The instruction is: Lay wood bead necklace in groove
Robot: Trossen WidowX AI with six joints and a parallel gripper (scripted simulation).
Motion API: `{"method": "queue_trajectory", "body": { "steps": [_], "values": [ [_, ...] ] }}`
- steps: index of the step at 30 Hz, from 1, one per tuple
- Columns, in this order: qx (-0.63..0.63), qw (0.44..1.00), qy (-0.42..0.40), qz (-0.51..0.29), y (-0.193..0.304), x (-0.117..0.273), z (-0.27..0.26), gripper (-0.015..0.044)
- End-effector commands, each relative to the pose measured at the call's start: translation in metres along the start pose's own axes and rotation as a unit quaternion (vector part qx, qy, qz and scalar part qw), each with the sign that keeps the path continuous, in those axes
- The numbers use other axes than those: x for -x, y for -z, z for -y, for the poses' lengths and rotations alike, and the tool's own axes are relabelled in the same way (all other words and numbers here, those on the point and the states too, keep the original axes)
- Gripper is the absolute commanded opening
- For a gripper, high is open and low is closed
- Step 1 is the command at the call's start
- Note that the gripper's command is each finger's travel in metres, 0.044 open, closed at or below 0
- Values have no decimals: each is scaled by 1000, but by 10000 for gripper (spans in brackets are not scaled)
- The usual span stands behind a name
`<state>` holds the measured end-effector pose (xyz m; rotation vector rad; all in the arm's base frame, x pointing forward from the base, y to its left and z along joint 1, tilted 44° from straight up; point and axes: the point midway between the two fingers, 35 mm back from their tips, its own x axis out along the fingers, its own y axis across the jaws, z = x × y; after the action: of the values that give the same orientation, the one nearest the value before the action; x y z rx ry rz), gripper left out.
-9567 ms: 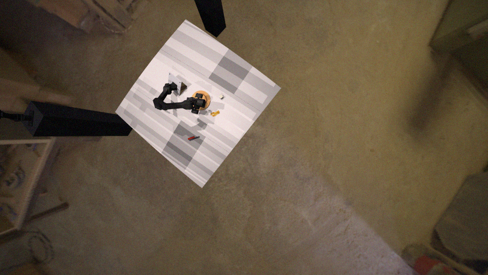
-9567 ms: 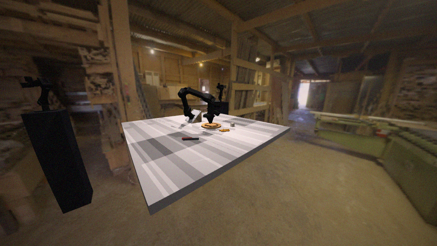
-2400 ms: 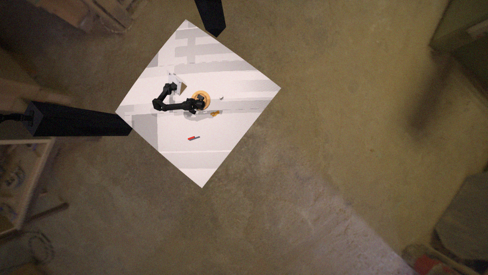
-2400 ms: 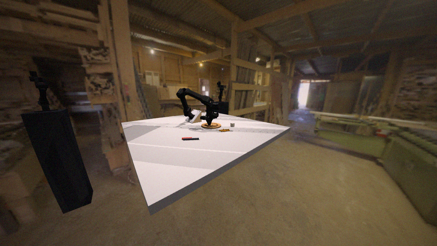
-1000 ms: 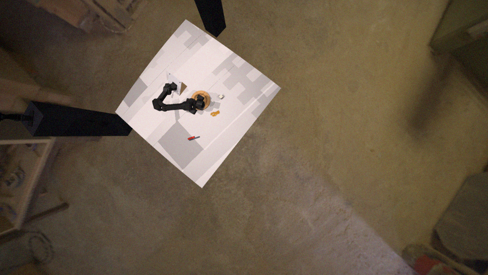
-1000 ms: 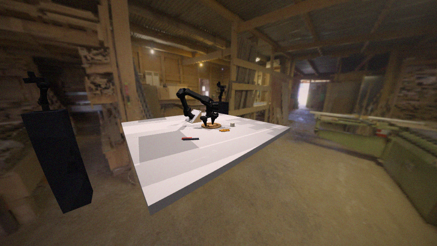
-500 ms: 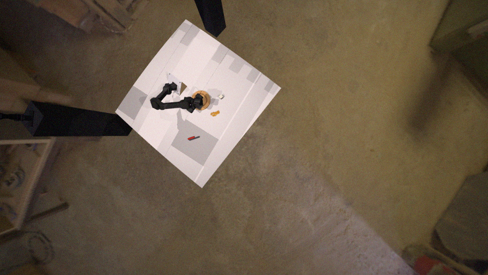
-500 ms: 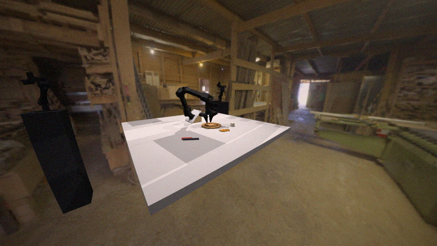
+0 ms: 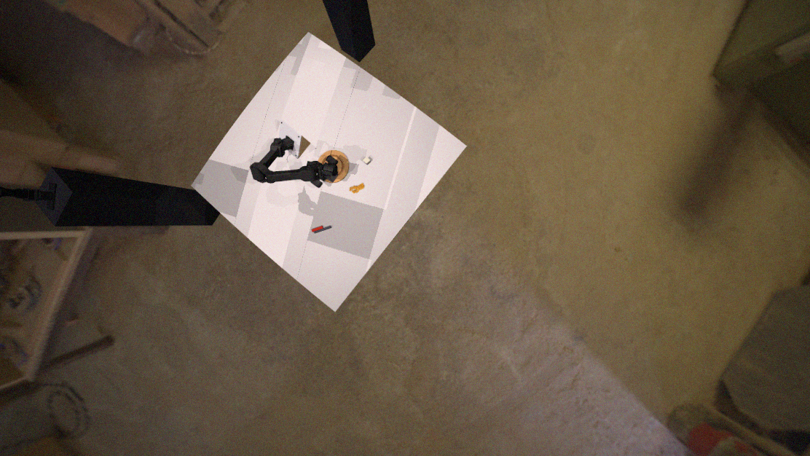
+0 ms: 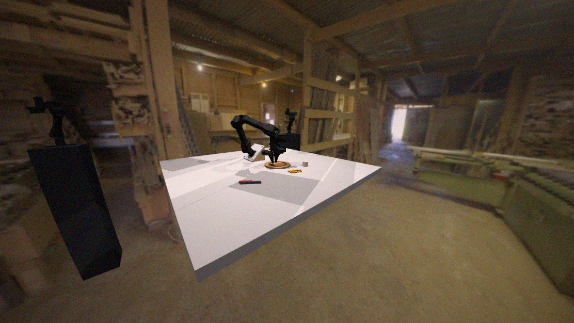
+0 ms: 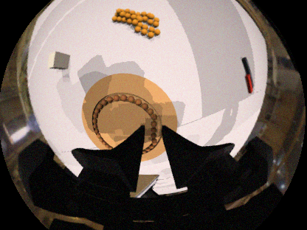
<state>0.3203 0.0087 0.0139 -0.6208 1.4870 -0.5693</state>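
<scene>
The round bead board (image 9: 344, 159) (image 10: 286, 165) (image 11: 166, 99) is light wood and lies flat on the table. The brown wood bead necklace (image 11: 123, 97) lies on it as a closed loop. Its upper and left beads follow the groove's curve. On the right in the wrist view, the beads lie a little inside the groove's outer line. My gripper (image 10: 273, 162) (image 11: 153, 127) is low over that right part, pointing down. Its fingers are partly open, with right-hand beads showing in the gap, not visibly clamped. The fingers hide some of the near beads.
A bunch of orange beads (image 9: 357, 188) (image 10: 294, 171) (image 11: 134, 16) lies beyond the board. A small pale block (image 9: 367, 160) (image 10: 305, 163) (image 11: 60, 60) and a red and black pen-like object (image 9: 321, 229) (image 10: 250, 182) (image 11: 248, 75) lie on the table. A tilted white plate (image 10: 257, 152) stands near the arm's base.
</scene>
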Motion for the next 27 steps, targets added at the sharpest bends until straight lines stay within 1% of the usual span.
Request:
{"method": "queue_trajectory", "body": {
  "steps": [1, 12, 16, 17, 27],
  "values": [
    [1, 1000, 3, -1, 1, -7, 2, 120],
    [1, 1000, 4, -3, 2, -20, 2, 120],
    [0, 1000, 1, -3, 2, -18, 1, 15],
    [0, 1000, 1, -3, 2, -18, 1, 0],
    [0, 1000, 1, -3, 2, -18, 1, 0]
  ]
}}
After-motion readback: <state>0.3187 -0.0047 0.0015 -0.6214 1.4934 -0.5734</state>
